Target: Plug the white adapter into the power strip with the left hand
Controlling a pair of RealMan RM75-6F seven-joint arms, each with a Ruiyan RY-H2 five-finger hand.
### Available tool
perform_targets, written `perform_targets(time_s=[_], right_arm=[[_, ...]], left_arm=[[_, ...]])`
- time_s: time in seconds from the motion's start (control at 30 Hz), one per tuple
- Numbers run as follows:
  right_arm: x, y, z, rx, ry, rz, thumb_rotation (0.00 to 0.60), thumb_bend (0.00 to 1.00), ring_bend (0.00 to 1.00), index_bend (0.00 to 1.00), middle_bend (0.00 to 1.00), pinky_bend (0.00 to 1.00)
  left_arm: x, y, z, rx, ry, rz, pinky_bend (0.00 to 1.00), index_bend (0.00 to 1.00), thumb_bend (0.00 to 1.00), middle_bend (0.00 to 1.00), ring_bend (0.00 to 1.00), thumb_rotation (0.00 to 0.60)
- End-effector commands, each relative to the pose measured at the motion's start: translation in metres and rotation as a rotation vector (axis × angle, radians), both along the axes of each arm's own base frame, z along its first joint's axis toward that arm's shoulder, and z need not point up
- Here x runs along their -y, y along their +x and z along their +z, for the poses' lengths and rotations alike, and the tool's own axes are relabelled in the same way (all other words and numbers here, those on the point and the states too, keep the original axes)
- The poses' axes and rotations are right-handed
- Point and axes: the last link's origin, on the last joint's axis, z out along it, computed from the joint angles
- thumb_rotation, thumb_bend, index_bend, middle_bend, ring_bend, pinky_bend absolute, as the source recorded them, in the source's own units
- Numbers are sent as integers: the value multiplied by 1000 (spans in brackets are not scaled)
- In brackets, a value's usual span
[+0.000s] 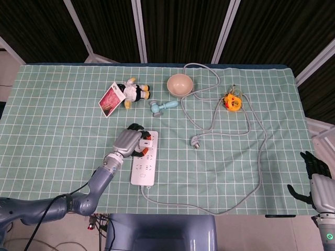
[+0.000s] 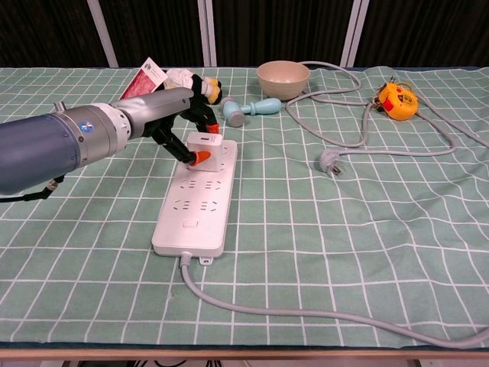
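Note:
The white power strip (image 1: 143,166) (image 2: 195,203) lies lengthwise on the green checked cloth near the front edge, its grey cord leaving at the near end. A white adapter (image 2: 206,146) (image 1: 147,138) stands on the strip's far end. My left hand (image 1: 129,142) (image 2: 177,116) pinches it between orange-tipped fingers from the left side. Whether the adapter's prongs are fully in the socket is hidden. My right hand (image 1: 315,176) hangs off the table's right edge, fingers spread, holding nothing.
A grey cable with a loose plug (image 1: 195,141) (image 2: 330,161) loops across the right half. At the back sit a beige bowl (image 1: 179,84), a yellow tape measure (image 1: 232,101), a blue-handled tool (image 1: 159,106), a plush penguin (image 1: 133,92) and a red card (image 1: 109,100).

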Motion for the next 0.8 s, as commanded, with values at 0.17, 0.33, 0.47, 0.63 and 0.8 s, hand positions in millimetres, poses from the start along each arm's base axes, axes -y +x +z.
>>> perform_targets(time_s=[0.17,0.33,0.47,0.63,0.8], right_arm=[[0,0,0,-1,-2,-1,600,348,0,0,0,0],[0,0,0,0,-4,0,600,348,0,0,0,0],[0,0,0,1,-6,1,600,348,0,0,0,0],[0,1,0,1,-7,5,600,348,0,0,0,0],[0,1,0,1,-8,6,600,348,0,0,0,0]], left_arm=[[0,-4,-2,1,-8,3,117,654,478,646,171,600],[2,-6,-3,-1,-9,-1,117,652,475,646,171,600],[3,-7,-3,4,-7,-2,117,653,475,646,172,600],[5,-11,-3,13,-5,8,117,650,470,642,171,600],[5,-16,-1,6,-2,12,43,434,209,392,96,600]])
